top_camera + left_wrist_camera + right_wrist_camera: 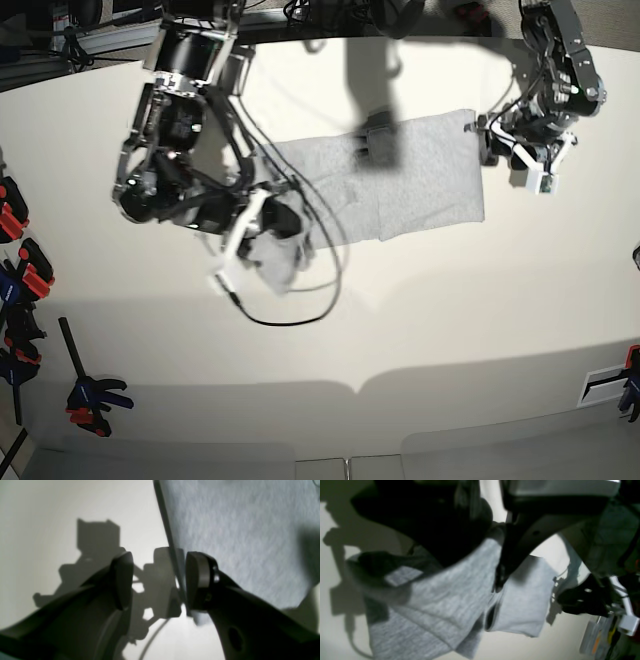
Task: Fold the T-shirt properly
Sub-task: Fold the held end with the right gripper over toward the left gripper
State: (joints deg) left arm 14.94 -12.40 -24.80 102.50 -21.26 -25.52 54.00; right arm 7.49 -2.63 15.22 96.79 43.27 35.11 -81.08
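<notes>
The light grey T-shirt [420,185] lies spread on the pale table, its left part gathered into a bunch [278,255]. My right gripper [262,232] is shut on that bunched cloth; in the right wrist view its dark fingers [498,580] pinch a fold of the T-shirt [440,600], which hangs in folds below them. My left gripper [487,140] stands open at the shirt's right edge. In the left wrist view that gripper [160,580] straddles the edge of the T-shirt [237,542], with one finger [197,580] over the cloth and the other [122,580] over bare table.
A black cable [290,315] hangs in a loop from the right arm. Several orange, black and blue clamps [15,230] line the left edge, with another clamp [90,395] near the front. The table's curved front edge [350,385] runs across the bottom.
</notes>
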